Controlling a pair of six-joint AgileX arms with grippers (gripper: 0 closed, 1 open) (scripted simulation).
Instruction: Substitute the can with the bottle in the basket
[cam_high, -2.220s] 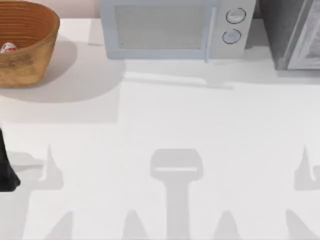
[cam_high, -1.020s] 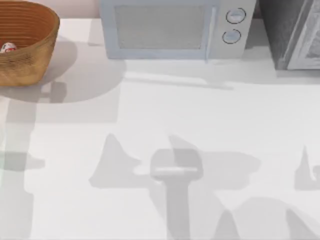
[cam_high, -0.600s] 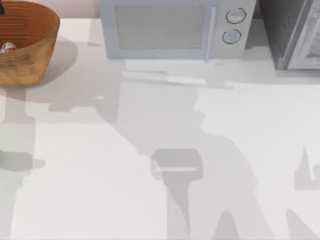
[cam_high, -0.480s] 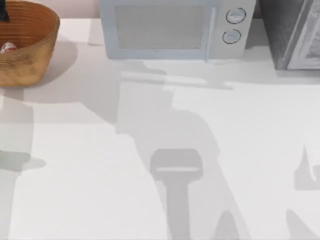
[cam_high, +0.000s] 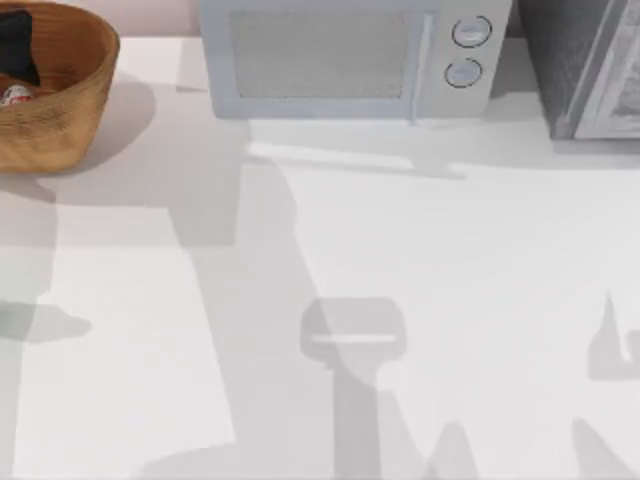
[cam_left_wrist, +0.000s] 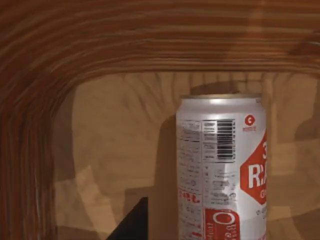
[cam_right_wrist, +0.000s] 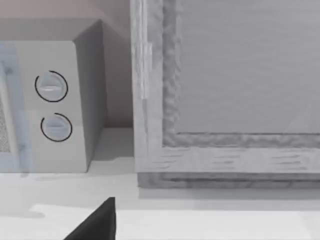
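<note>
L arm: reaches in at far-left rear of the worktop, its dark end effector (cam_high: 17, 45) showing in top view at the frame's upper-left corner. One dark finger (cam_left_wrist: 131, 224) pokes into L wrist view; open/shut not readable. R arm: parked, one dark finger (cam_right_wrist: 96, 224) at edge of R wrist view.

You are looking down at a white table (cam_high: 400, 250). The wicker basket (cam_high: 75, 105) is sitting at its far left corner, the pale microwave (cam_high: 345, 60) is standing along the back edge, and a grey framed cabinet (cam_high: 590, 70), possibly an oven, is occupying the far right.
</note>
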